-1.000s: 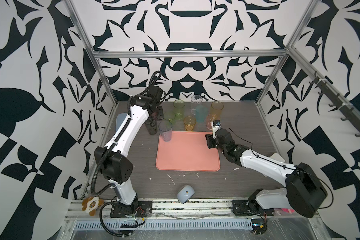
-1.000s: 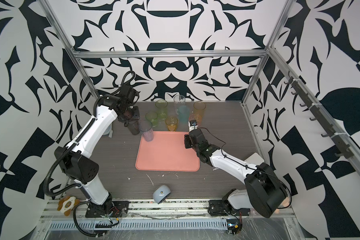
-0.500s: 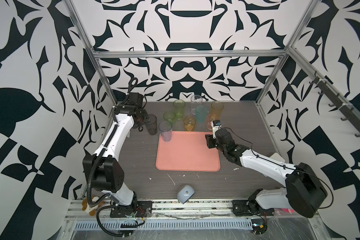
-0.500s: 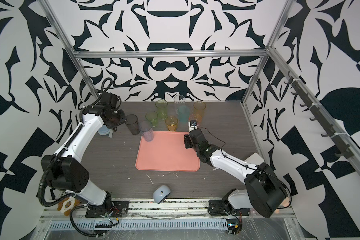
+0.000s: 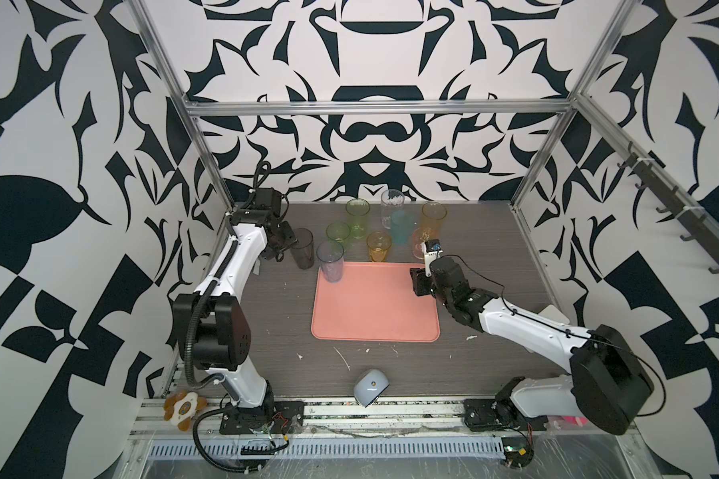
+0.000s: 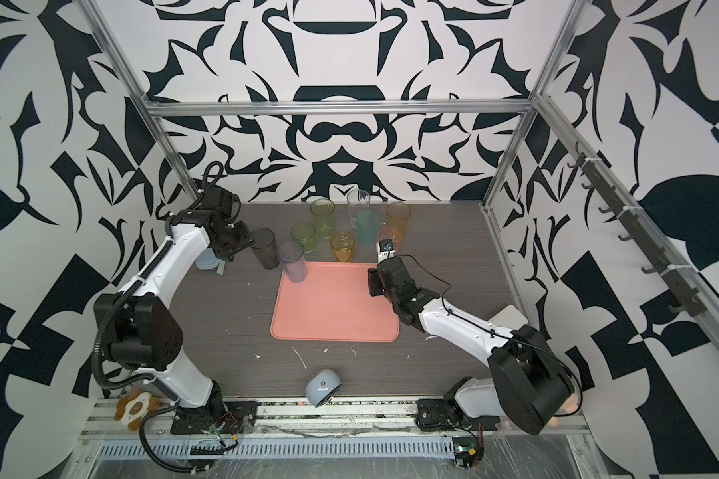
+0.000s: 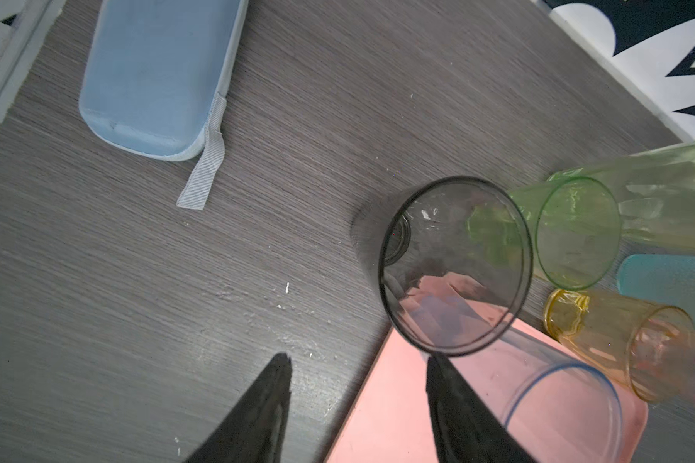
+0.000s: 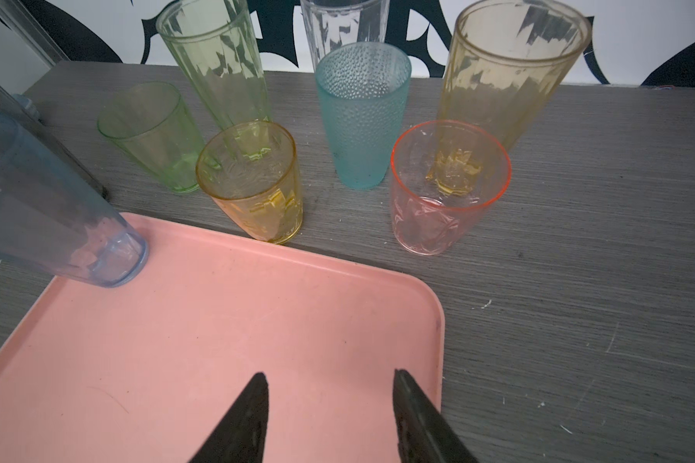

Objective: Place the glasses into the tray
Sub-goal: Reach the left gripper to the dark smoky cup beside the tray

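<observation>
Blue glass (image 5: 330, 261) stands in tray's (image 5: 374, 315) upper-left corner; eight others stand outside. Left gripper (image 7: 358, 360) and right gripper (image 8: 330, 375): jaws apart, empty.

- My left arm (image 5: 241, 259) stretches up toward the far left corner, wrist tipped downward.
- My left gripper (image 7: 358, 358) has its fingers spread apart, nothing between them.
- My right arm (image 5: 528, 327) lies low, reaching inward toward the middle.
- My right gripper (image 8: 329, 373) is parted too, gripping nothing.

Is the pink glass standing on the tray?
No, the pink glass stands on the table, just beyond the rim of the tray.
</observation>
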